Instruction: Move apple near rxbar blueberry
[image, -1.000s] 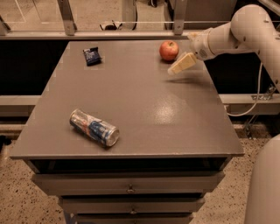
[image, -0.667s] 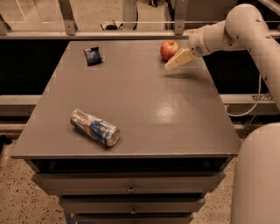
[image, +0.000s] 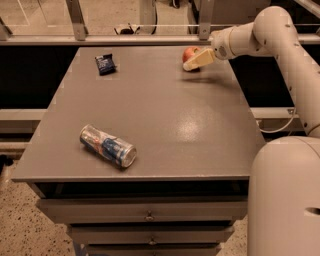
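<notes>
The red apple (image: 188, 51) sits near the far right edge of the grey table (image: 165, 115). My gripper (image: 194, 60) reaches in from the right, is right at the apple and covers its lower right side. The rxbar blueberry (image: 105, 63), a small dark blue wrapper with white print, lies flat at the far left of the table, well apart from the apple.
A silver-and-blue drink can (image: 107, 146) lies on its side near the table's front left. A metal rail (image: 150, 37) runs behind the table. My arm (image: 280, 45) spans the right side. Drawers (image: 147, 215) sit under the tabletop.
My gripper has moved left and slightly away from the camera, from just right of the apple to overlapping it. The apple, wrapper and can have not moved.
</notes>
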